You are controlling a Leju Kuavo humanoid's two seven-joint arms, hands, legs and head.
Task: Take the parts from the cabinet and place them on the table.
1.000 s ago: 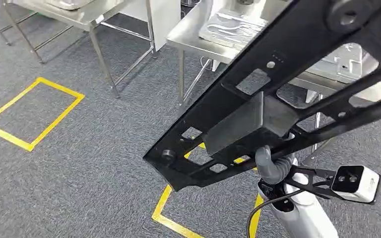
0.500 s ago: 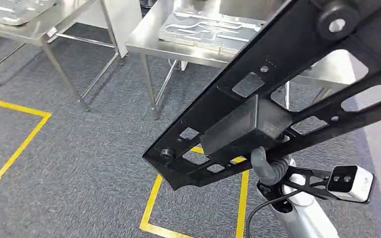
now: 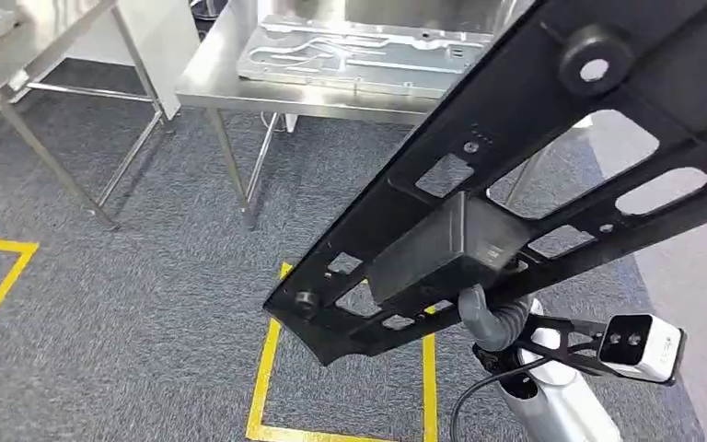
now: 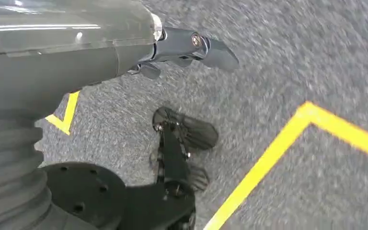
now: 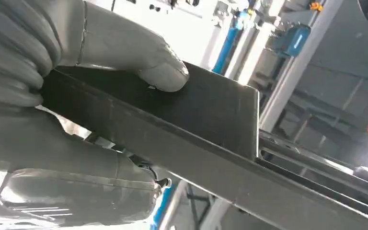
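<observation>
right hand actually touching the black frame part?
Touching. Right wrist view: the right hand has its thumb pressed on the black frame part, fingers beneath.

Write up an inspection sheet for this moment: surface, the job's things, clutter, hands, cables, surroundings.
Surface: steel table ahead, standing on grey carpet.
Job's things: black metal frame part, long, with cut-outs and a box-shaped block at mid-length, carried tilted above the floor; silver machined plate lies flat on the table.
Clutter: nothing seen.
Hands: right hand grips the frame's block, thumb pressed on its flat face; left hand hangs over the carpet, holding nothing.
Cables: black cable loops beside the right forearm.
Surroundings: yellow tape squares on the carpet; a second steel table further left.
</observation>
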